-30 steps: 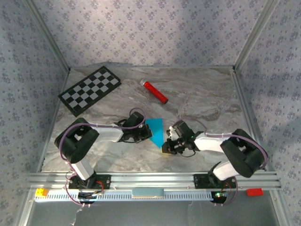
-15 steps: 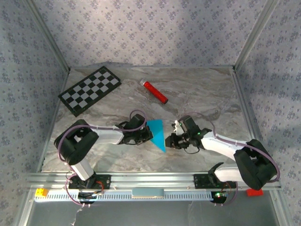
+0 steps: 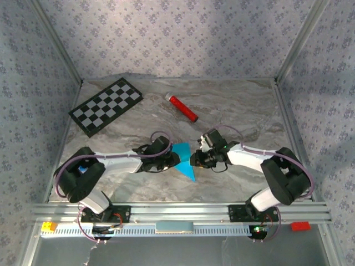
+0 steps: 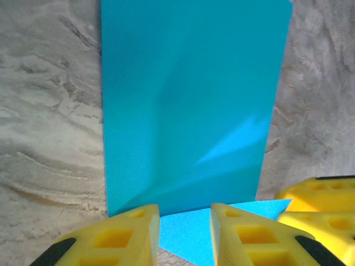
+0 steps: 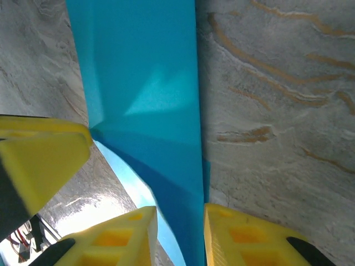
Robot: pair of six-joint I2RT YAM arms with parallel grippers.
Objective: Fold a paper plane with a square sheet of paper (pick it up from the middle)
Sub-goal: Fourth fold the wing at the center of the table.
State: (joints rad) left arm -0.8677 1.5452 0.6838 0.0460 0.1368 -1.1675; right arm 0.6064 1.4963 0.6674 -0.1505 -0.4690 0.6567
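Note:
The square sheet of paper is bright cyan-blue and lies folded on the marble table, narrowing to a point at its near end like a paper plane. One flap stands up from the table. My left gripper is at its left edge, and its yellow jaws are open over a flat layer of the paper. My right gripper is at the right edge and is also open. The upright fold runs through the gap between its fingers.
A black-and-white checkerboard lies at the back left. A red cylinder lies behind the paper. Papered walls with metal posts close in the table. An aluminium rail runs along the near edge.
Both grippers have opened. The right gripper moved up and toward the back of the table, to the paper's right edge. The paper still shows a narrow, pointed outline.

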